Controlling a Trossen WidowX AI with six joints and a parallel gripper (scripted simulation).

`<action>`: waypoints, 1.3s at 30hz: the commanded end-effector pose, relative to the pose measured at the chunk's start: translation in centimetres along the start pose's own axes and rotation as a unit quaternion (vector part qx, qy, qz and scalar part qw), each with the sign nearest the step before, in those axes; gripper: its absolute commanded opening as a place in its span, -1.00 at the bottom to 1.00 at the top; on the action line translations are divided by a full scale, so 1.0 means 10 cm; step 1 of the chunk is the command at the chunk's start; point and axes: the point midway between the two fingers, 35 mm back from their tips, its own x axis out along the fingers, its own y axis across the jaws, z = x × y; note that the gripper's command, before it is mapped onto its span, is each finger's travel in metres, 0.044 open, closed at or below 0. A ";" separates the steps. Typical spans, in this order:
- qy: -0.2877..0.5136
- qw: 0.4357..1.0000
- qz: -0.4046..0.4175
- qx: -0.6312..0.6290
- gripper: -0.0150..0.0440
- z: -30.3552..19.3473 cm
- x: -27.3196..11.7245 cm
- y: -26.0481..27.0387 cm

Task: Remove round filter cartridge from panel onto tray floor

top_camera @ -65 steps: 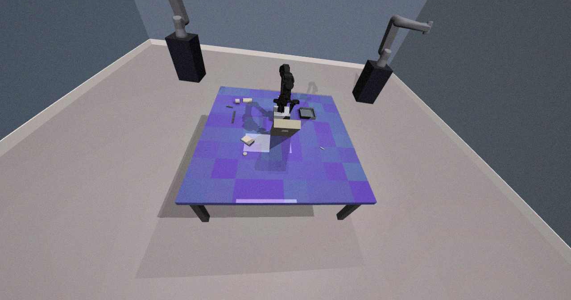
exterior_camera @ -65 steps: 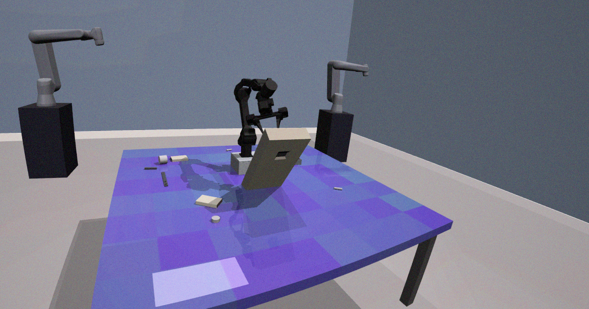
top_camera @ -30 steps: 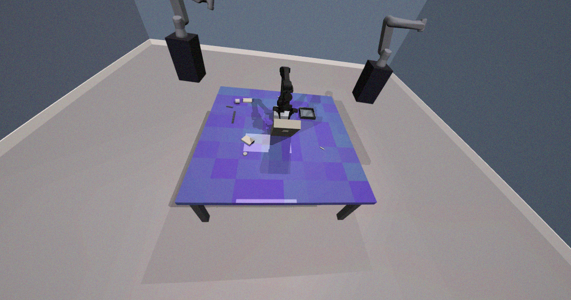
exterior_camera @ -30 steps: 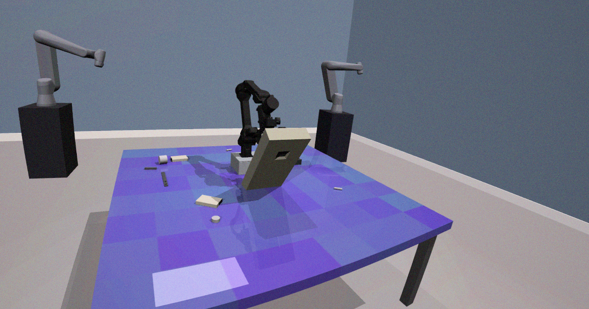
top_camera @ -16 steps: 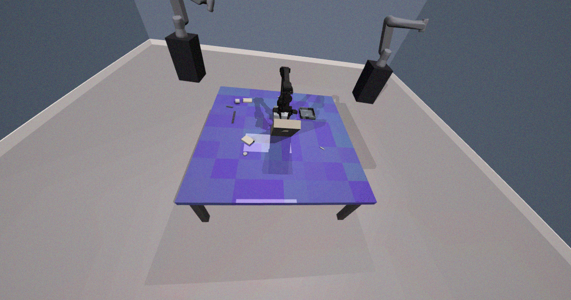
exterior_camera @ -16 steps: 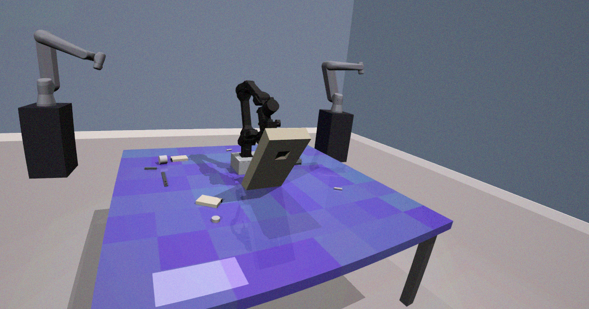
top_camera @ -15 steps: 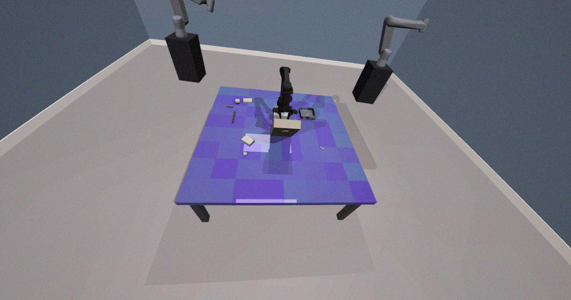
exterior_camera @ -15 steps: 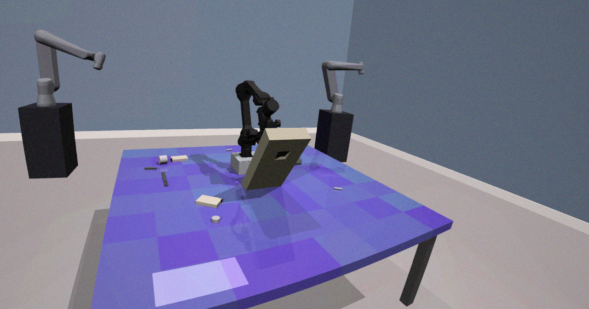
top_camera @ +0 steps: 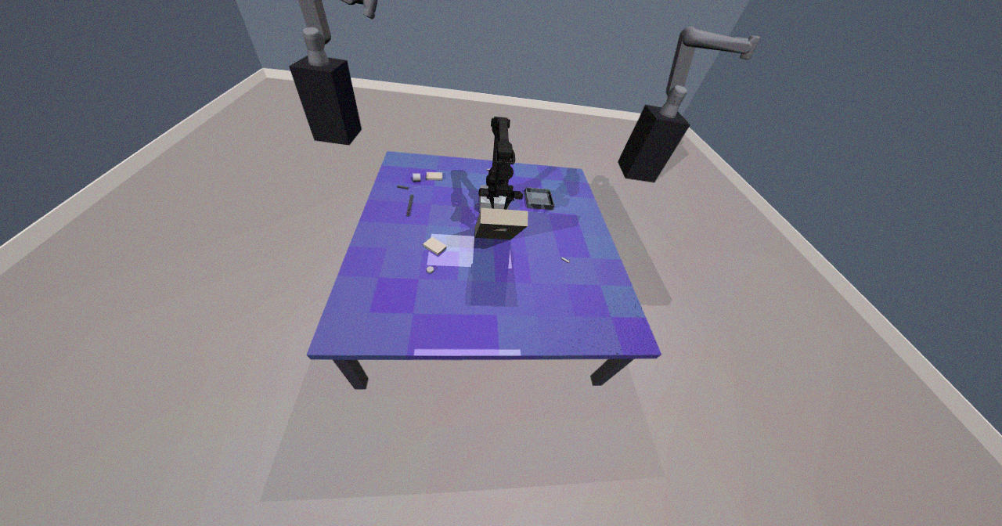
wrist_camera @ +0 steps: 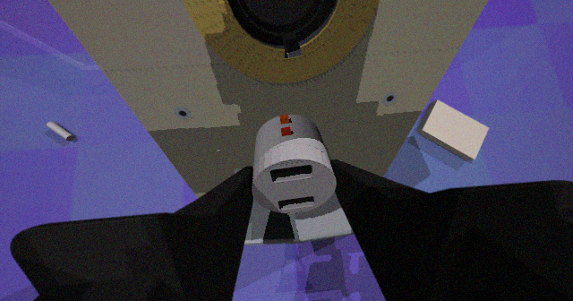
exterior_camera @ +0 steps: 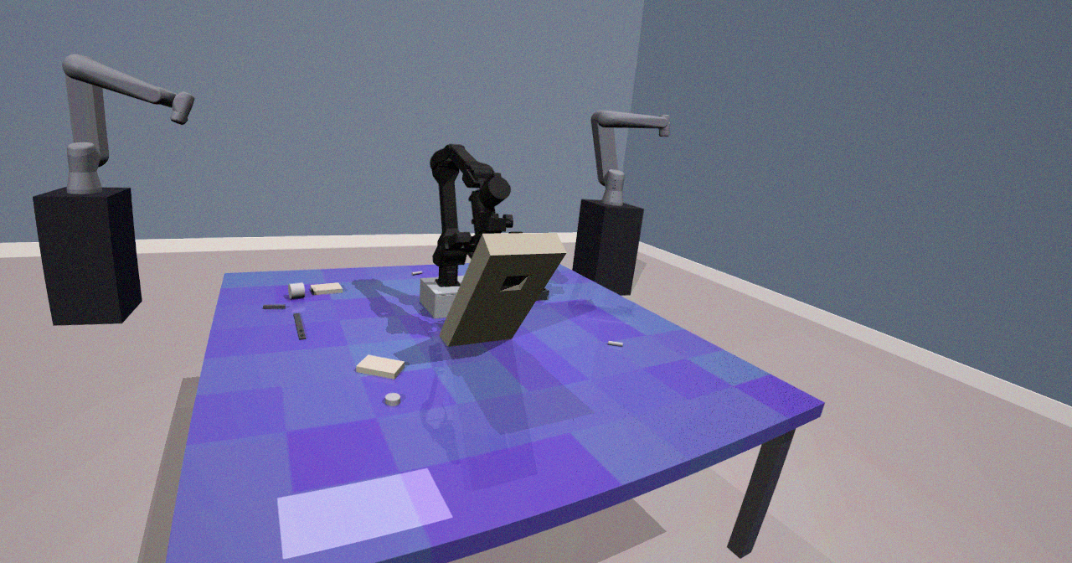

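Observation:
The grey round filter cartridge (wrist_camera: 295, 186) is out of the panel's dark round socket (wrist_camera: 282, 5). Its slotted face is toward the wrist camera, with orange and red marks on its side. My gripper (wrist_camera: 291, 170) (top_camera: 499, 204) is shut on the cartridge, one black finger on each side. A light grey ledge (wrist_camera: 324, 226) shows below the cartridge; whether they touch is unclear. The beige service panel (top_camera: 502, 217) (exterior_camera: 498, 296) (wrist_camera: 148, 46) leans and hides the fingers in the exterior view. The dark-walled tray (top_camera: 538, 207) stands beside the arm, behind and right of the panel in the top view.
A cream block (top_camera: 434, 245) (exterior_camera: 380, 366) (wrist_camera: 456, 130) and a small round cap (top_camera: 430, 269) (exterior_camera: 393, 399) lie left of the panel in the top and exterior views. A short white rod (top_camera: 565, 260) (exterior_camera: 615, 343) (wrist_camera: 60, 131) lies to the right. Dark bars, another block and a white cylinder (top_camera: 416, 177) lie farther back left.

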 end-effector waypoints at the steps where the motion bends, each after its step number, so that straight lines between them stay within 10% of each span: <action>1: -0.010 1.000 0.000 0.000 -0.49 0.10 -0.05 0.00; 18: -0.009 1.000 0.000 0.000 -0.49 0.13 -0.95 0.00; 39: -0.004 1.000 0.003 0.002 -0.49 0.16 -0.84 0.64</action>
